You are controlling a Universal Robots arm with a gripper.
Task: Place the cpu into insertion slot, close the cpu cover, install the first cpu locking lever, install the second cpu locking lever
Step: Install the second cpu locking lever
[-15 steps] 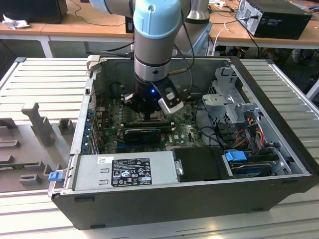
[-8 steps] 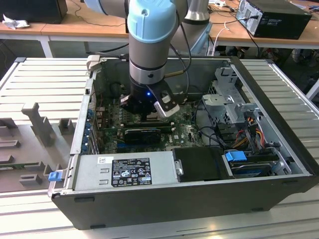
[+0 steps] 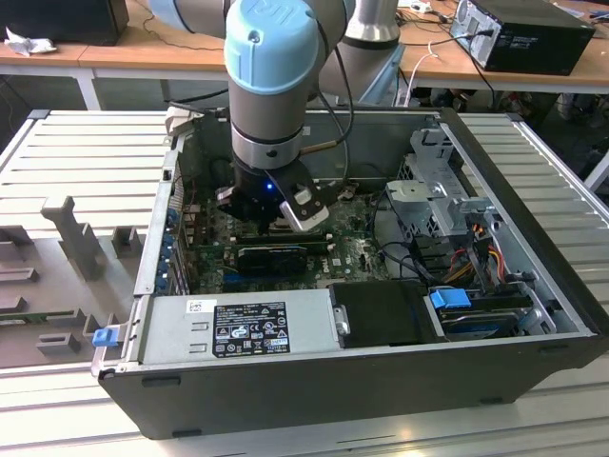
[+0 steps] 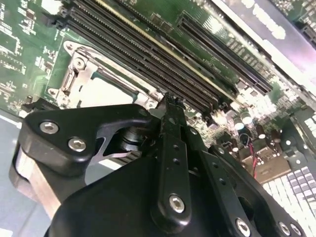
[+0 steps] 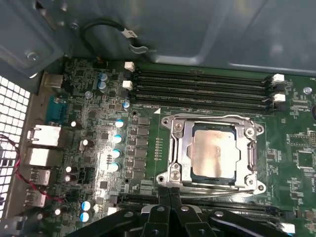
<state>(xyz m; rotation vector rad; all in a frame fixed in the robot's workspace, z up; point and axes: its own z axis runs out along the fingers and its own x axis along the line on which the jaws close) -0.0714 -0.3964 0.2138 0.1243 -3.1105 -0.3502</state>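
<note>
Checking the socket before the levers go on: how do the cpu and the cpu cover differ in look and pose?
In the first wrist view the cpu is a solid, pale, matte square; the cpu cover is a shiny silver frame with a square window. The cpu sits in the middle, showing through that window; the cover lies around it, over its edges. Both lie flat on the socket.

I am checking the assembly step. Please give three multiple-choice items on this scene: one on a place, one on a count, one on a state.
1. Where is the cpu?
A. in the slot
B. in the gripper
C. outside the case

2. How many long memory slots lie between the socket and the case wall?
A. one
B. four
C. seven

3. How is the cover?
A. removed
B. standing upright
C. down around the cpu

Answers: 1 A, the silver chip sits inside the socket frame. 2 B, four parallel black slots show in the first wrist view. 3 C, the frame lies flat, the chip showing through its window.
</note>
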